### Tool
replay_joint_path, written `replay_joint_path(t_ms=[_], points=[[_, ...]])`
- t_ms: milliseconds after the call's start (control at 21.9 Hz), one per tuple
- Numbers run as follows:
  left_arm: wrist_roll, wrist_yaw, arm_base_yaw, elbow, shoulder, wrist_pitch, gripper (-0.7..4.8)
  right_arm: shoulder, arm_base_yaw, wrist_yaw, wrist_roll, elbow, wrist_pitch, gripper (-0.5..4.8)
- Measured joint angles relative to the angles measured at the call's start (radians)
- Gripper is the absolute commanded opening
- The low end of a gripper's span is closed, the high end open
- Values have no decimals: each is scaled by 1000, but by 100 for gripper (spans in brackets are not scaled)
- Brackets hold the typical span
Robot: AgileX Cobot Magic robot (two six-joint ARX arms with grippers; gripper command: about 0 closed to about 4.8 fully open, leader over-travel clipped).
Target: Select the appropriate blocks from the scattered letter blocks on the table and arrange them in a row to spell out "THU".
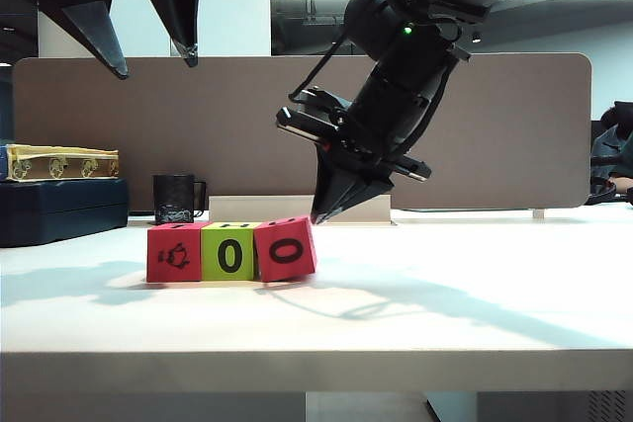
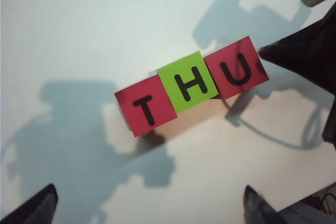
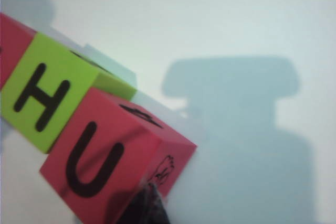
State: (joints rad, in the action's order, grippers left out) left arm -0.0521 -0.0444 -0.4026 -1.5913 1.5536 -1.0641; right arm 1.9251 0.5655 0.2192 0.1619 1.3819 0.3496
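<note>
Three letter blocks stand in a row on the white table (image 1: 445,294). In the left wrist view their tops read T (image 2: 145,106), H (image 2: 187,82) and U (image 2: 235,68). From the front they are a red block (image 1: 175,253), a green block (image 1: 229,252) and a red block (image 1: 286,248) that sits tilted. My right gripper (image 1: 321,214) is shut, its tip at the tilted U block's upper right corner. Its wrist view shows that tip (image 3: 147,205) against the U block (image 3: 97,156), beside the green H block (image 3: 47,95). My left gripper (image 1: 155,67) hangs open high above the table's left side, holding nothing (image 2: 147,203).
A black mug (image 1: 178,199) stands behind the blocks. A dark case (image 1: 59,212) with a yellow box (image 1: 59,162) on it sits at the far left. A beige partition (image 1: 198,126) closes the back, with a low white box (image 1: 287,208) at its foot.
</note>
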Motion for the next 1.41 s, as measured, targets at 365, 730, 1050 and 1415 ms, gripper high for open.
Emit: replay_joint_path(t_ms=[365,730,1050,1415], points=[[0,0,0,0,0,-3,479,-6,0,-95,2,0,27,-2],[0,0,0,0,0,-3,479,-6,5,-64,8,0,41,-2],[0,0,0,0,0,-4,479,15,25,-20,14,0,40,-2],[0,0,0,0,-1,-18,479,35,32,-18,14,0,21,-2]])
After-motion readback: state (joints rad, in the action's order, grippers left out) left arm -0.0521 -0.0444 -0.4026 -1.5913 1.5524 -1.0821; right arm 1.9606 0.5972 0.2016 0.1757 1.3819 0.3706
